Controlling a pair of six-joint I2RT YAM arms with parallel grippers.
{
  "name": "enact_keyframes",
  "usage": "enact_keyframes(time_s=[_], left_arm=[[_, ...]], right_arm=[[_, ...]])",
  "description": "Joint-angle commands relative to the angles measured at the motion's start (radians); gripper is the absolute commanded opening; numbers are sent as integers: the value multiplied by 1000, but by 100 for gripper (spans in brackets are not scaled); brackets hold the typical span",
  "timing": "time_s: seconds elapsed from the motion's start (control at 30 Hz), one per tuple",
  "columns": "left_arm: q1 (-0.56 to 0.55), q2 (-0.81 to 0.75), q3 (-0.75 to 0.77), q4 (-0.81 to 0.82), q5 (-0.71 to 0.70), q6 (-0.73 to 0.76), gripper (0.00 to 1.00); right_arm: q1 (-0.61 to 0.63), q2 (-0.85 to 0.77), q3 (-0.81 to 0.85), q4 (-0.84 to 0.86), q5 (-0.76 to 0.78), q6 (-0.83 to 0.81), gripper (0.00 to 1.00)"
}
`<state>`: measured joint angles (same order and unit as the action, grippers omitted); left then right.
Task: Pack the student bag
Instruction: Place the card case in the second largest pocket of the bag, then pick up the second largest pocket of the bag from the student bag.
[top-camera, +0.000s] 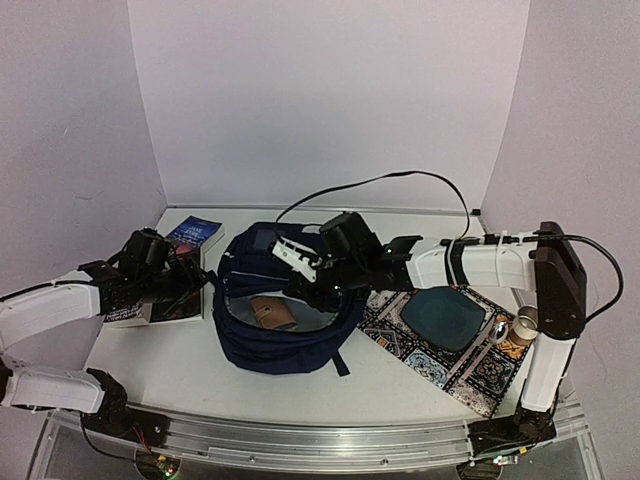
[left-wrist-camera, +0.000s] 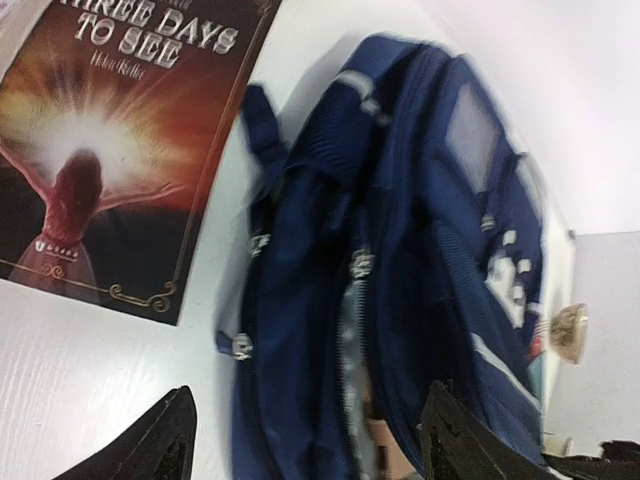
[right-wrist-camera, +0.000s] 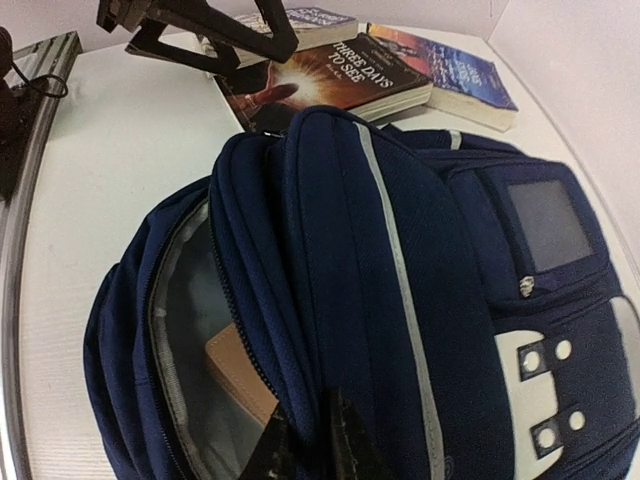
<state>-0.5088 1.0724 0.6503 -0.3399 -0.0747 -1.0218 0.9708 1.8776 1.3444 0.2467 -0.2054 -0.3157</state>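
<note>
Matt navy woven cloth on the student bag (top-camera: 270, 350), glossy paper cover on the book (left-wrist-camera: 110, 150), smooth white tabletop (top-camera: 160, 365), patterned cloth mat (top-camera: 450, 372), bare metal rail (top-camera: 330, 440) at near edge.

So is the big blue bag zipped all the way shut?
No, the bag gapes open at the top, and a tan thing shows inside it.
</note>
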Motion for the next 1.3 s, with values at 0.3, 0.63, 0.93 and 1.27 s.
enact_keyframes(time_s=[0.3,0.63,0.93,1.27], left_arm=[[159,424,280,94,219,293,80],[183,621,418,82,296,378,61],[173,631,439,57,297,406,36],[147,706,467,39,324,432,30]], right_arm=[[-1,-163,-153,-23,67,452,77],[1,-148,-224,-7,134,667,85],[3,-46,-118,-7,152,619,86],[6,-23,-104,-7,140,617,86]])
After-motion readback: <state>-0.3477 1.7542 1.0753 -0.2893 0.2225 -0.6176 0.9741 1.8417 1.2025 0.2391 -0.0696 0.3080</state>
